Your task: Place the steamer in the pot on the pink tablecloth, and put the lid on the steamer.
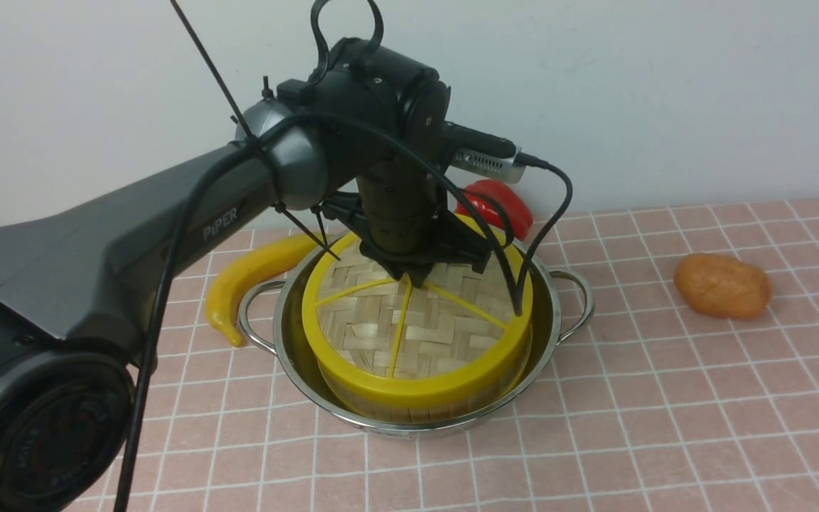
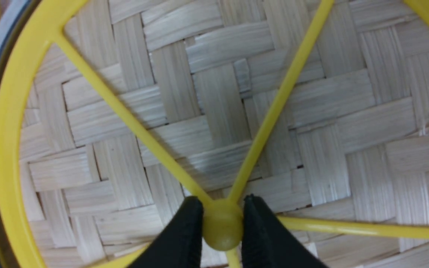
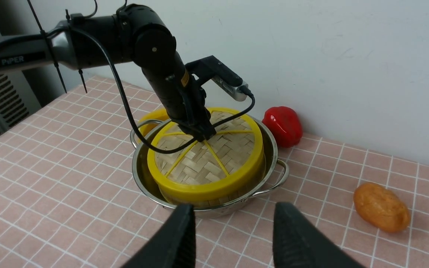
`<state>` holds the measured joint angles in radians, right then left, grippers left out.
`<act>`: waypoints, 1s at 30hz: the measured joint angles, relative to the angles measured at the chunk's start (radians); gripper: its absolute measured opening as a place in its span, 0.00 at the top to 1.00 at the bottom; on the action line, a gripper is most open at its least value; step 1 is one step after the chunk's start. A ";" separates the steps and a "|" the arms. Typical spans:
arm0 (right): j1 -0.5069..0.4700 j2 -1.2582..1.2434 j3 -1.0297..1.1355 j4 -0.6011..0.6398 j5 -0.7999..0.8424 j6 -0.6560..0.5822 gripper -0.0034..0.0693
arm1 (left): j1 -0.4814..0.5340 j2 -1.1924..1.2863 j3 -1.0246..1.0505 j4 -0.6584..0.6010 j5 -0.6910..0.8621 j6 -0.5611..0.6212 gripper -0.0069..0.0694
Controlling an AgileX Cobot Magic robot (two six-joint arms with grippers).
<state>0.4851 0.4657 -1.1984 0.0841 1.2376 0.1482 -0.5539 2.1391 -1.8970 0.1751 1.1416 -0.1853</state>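
Note:
The lid (image 1: 409,334), a woven disc with a yellow rim and spokes, lies on the steamer (image 1: 409,409), whose woven wall shows just under it. The steamer stands inside the shiny pot (image 1: 544,334) on the pink tablecloth (image 1: 665,398). My left gripper (image 1: 407,279) reaches straight down onto the lid's centre. In the left wrist view the gripper (image 2: 222,199) has one black finger (image 2: 190,227) pressed on each side of the yellow knob (image 2: 222,230). My right gripper (image 3: 235,206) hangs open and empty in front of the pot (image 3: 272,149), above the cloth.
A yellow banana (image 1: 253,274) lies against the pot's far left side. A red pepper (image 1: 502,203) sits behind the pot by the wall. An orange potato (image 1: 722,284) lies on the cloth to the right. The left arm's cable drapes over the lid.

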 joint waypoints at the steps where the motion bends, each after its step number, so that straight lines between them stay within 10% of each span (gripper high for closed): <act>1: 0.000 0.000 0.000 0.002 0.000 0.000 0.54 | 0.000 0.000 0.000 0.002 -0.001 0.000 0.68; 15: 0.000 0.000 0.000 0.012 0.000 0.000 0.54 | 0.001 -0.096 -0.366 0.156 0.071 0.012 0.27; 30: 0.000 0.000 0.024 -0.141 -0.001 0.000 0.54 | 0.001 -0.544 -0.391 -0.141 0.072 0.093 0.25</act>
<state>0.4851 0.4657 -1.1743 -0.0566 1.2366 0.1482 -0.5529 1.5948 -2.2880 0.0346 1.2141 -0.0925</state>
